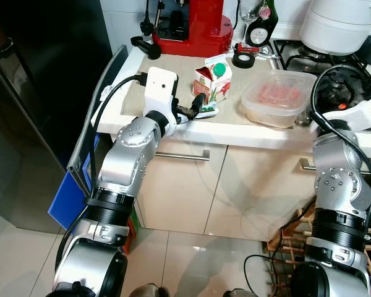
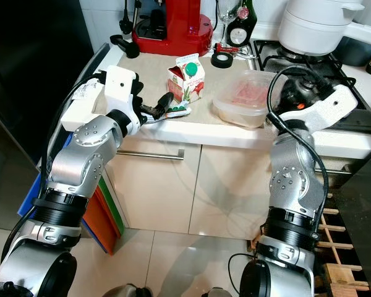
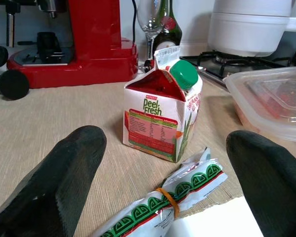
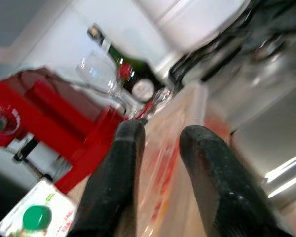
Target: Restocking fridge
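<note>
While I stand before the white countertop (image 1: 191, 133), its beige mat (image 1: 173, 74) carries nearly everything I care about. Largest at the back edge is the red coffee machine (image 1: 191, 25), with a wine glass (image 1: 249, 9) and a dark bottle (image 1: 263, 25) beside it, and a white pot (image 1: 340, 25) sits on the gas hob (image 1: 297, 52) toward the right end. Along the left end of the counter stands the dark fridge (image 1: 43, 80).

On the right part of the mat rests a clear plastic container (image 1: 278, 96) with red food inside, lid on. My right gripper (image 4: 160, 148) is at its right side near the front edge; my two fingers (image 4: 113, 182) stand a little apart with the container's edge running up between them, though the blur keeps me from telling whether they touch it.

Near the middle of the mat, the small juice carton (image 3: 160, 116) with a green cap stands upright, back from the front edge. Just in front of it, at the front edge, lies a flat green-patterned packet (image 3: 163, 205) bound with a rubber band. My left gripper (image 1: 195, 106) reaches in from the front edge, its fingers (image 3: 64, 182) spread wide; the packet lies low between them, the carton straight beyond, neither gripped. A roll of black tape (image 1: 243, 59) lies behind the carton.
</note>
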